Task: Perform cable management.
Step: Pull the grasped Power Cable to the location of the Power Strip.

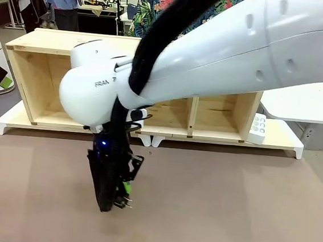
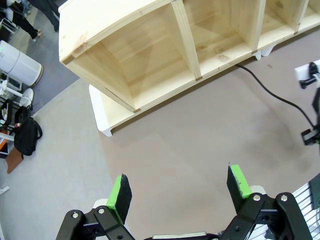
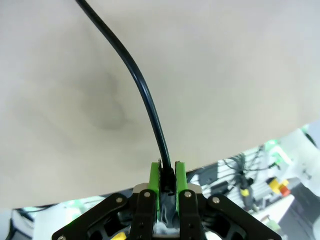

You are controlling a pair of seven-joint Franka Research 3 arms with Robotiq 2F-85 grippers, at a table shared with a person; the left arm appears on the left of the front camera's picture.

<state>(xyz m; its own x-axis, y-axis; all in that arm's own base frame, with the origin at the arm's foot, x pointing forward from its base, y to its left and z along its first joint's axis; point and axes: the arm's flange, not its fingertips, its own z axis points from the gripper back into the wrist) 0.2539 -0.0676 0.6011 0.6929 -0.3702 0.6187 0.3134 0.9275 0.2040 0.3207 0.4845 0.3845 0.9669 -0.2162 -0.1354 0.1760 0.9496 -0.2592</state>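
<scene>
- Two green pads [image 3: 155,182] of the right gripper [image 3: 167,181] are pressed together on the cable [image 3: 145,100], pinching it between their tips.
- From that pinch the cable rises as one black line in the right wrist view, bends gently, and leaves at the top edge, with the bare table [image 1: 227,207] behind it.
- In the front view this gripper points straight down, its fingertips about a hand's width above the tabletop, left of the middle and toward the near edge.
- Above it the wrist stands nearly upright, with a small blue light on its body.
- Farther out, the right arm [image 1: 225,53] comes in from the upper right and slopes down across the middle to a rounded joint over the wrist.
- A thick black sleeve [image 1: 158,35] runs along the arm and drops beside the wrist.
- Both pads [image 2: 120,194] of the left gripper [image 2: 178,180] stand wide apart with nothing between them.
- That gripper hangs in the air, well above the table, tilted toward the far side.
- Beyond its fingers the left wrist view shows the wooden shelf [image 1: 46,70] on white feet, with the cable running out from its base across the table to the picture's right edge.
- At the far side, a white power strip [image 1: 258,128] leans against the right end of the shelf.
</scene>
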